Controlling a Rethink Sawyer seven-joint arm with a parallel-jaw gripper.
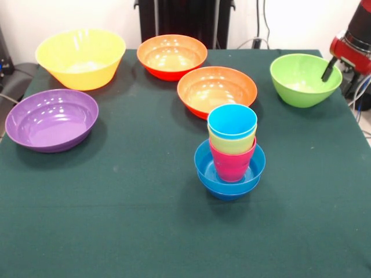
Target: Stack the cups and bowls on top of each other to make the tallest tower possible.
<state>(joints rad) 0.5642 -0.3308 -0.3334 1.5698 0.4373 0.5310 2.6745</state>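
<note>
Tower (231, 153) already standing mid-bench, well down and to the left of the hand (328, 70) as the front view shows it: two small blue bowls (229, 174) nested at the base, then the pink cup (232, 162), the yellow cup (232, 142) and the light blue cup (232, 121) slotted one inside another, mouths up. Long axis vertical, leaning perhaps a touch, open end skyward. Probably light, stiff, thin-walled plastic, glossy and so likely slippery; easy to tip with a sideways nudge, not fragile. Best taken by a rim, one finger inside and one outside the wall, since the tapered sides would let a squeeze slide upward. Next outward, the nearer orange bowl (217, 90) just behind the tower, almost touching it in the picture. Lime green bowl (304, 78) right at the hand, upright, mouth up, wide and deep-walled; again a rim pinch looks the sensible hold. One dark fingertip hanging over that bowl's rim on the arm's side; a second finger outside the bowl, to the right of its rim, so the hand is open, and nothing seen held. Farther from the hand, the second orange bowl (171, 56), then the large yellow bowl (81, 58) and the purple bowl (51, 119), all upright on the green bench (116, 220).
</note>
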